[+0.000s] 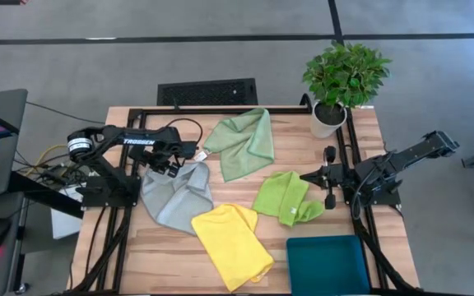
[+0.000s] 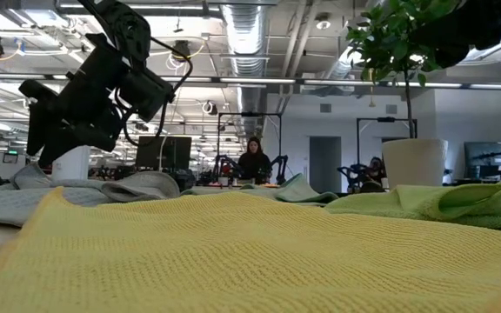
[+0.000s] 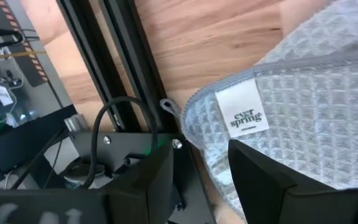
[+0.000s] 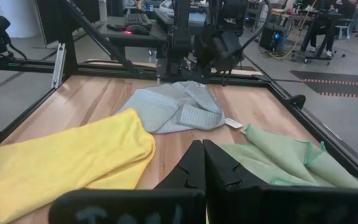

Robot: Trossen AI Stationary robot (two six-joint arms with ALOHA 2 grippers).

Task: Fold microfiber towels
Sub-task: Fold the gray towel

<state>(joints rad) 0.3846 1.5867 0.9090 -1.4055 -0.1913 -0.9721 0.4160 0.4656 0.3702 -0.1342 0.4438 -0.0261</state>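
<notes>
Pale wood forms the desk [image 1: 348,226], on which four microfiber towels lie loose and unfolded. High view: the left claw [image 1: 174,167] hangs over the upper edge of the grey-blue towel [image 1: 175,197], fingers partly open, with nothing visibly gripped. The sage green towel [image 1: 243,141] lies just beyond this claw toward the desk's middle; the yellow towel [image 1: 230,241] lies below the grey-blue one, overlapping its corner. The right claw [image 1: 321,176], fingers pressed together and empty, waits just beside the lime green towel [image 1: 289,197]. A teal tray [image 1: 327,265] sits at the near edge below the right claw, and a potted plant [image 1: 341,82] stands at the far corner.

Low view: the left claw [image 2: 46,139] hovers above the rumpled grey-blue towel [image 2: 24,196], not clearly touching it; the yellow towel [image 2: 250,252] fills the foreground, and the lime green towel [image 2: 442,202] lies at the side. A person [image 2: 254,162] sits in the room behind.

Left wrist view: the open fingers [image 3: 272,180] straddle the grey-blue towel [image 3: 316,106] near its white label [image 3: 242,114], beside the desk's black frame rail [image 3: 135,74].

Right wrist view: the closed fingers [image 4: 194,168] point between the yellow towel [image 4: 73,155] and the sage green towel [image 4: 272,158], with the grey-blue towel [image 4: 173,107] ahead.
</notes>
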